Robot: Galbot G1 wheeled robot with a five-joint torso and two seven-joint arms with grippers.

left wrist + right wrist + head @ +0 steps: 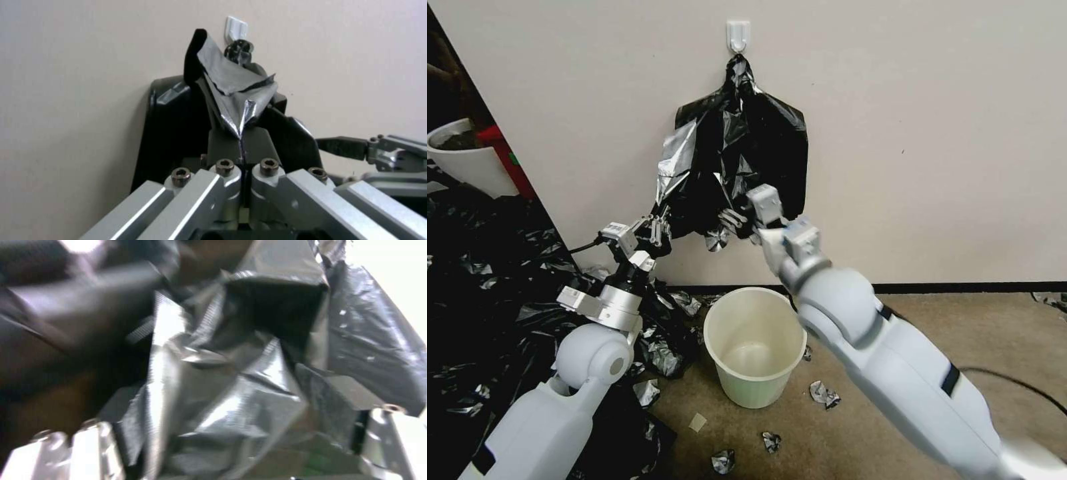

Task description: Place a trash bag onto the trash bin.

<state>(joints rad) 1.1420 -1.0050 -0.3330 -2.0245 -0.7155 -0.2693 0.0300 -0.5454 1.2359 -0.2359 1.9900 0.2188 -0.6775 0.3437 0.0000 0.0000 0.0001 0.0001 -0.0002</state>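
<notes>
Left gripper [657,223]: jaws closed, pinching a fold at the lower left edge of the trash bag [740,167]; in the left wrist view the film rises as a creased peak straight from between the closed jaws.
Right gripper [735,220]: raised to the bag's lower edge, near its middle; jaws spread, with black film bunched between them in the right wrist view; whether they grip it cannot be told.
Trash bag: hanging flat against the wall from a white hook [738,35], gathered to a twisted neck at the top; lower left corner pulled outward, showing a silvery sheen.
Trash bin [755,347]: upright on the floor, directly below the bag and between the two arms; apart from the bag and from both grippers; inside bare.
Floor [894,333]: brown carpet, with small crumpled scraps of plastic around the bin.
Heap of black plastic [487,300]: on the robot's left, beside the left arm.
Planter pot [464,157]: white, at the far left, behind the heap.
</notes>
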